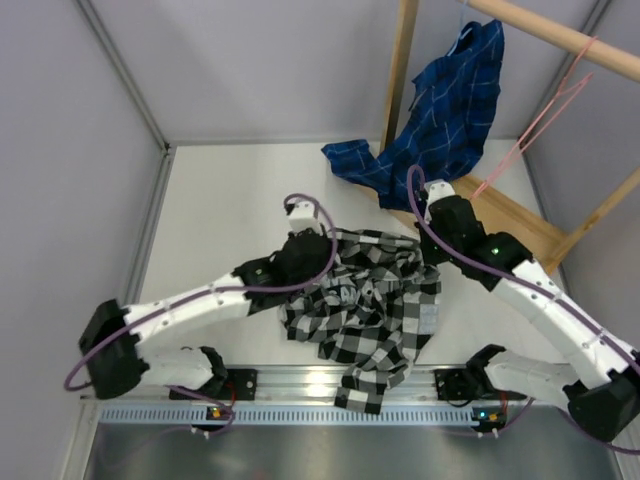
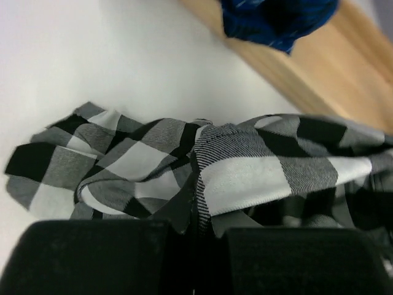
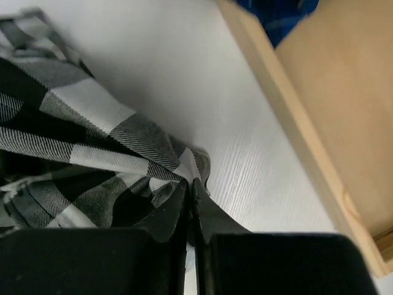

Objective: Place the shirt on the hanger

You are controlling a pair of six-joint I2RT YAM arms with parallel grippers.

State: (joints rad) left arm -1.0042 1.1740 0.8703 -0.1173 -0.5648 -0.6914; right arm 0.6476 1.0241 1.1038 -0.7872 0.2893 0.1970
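Black fingers (image 2: pixel 92 261) of the left gripper (image 2: pixel 196 246) fill the bottom of the left wrist view. A fold of the black-and-white checked shirt (image 2: pixel 258 172) runs down into the narrow slot between them, and the jaws are clenched on that fold.

On the right wrist view, the right gripper (image 3: pixel 191 209) has its jaws pressed together on a small corner of the same shirt. It sits well above the white table (image 3: pixel 245 123), with a pale wooden base (image 3: pixel 331 123) at 3 o'clock.

Seen from the top camera, the shirt lies crumpled on the table just below centre. It spreads toward 6 o'clock, where one end drapes over the metal rail (image 1: pixel 300 378) at the near edge. The left gripper sits at about 10 o'clock on the heap, and the right gripper at its 2 o'clock corner.

At 2 o'clock in this view, the thin pink wire hanger (image 1: pixel 530 137) hangs from a slanted wooden rod (image 1: pixel 560 35), well apart from the shirt and both grippers. A blue plaid shirt (image 1: pixel 450 110) hangs from the same rod at 1 o'clock. Its lower end hangs above the table just beyond the checked shirt.
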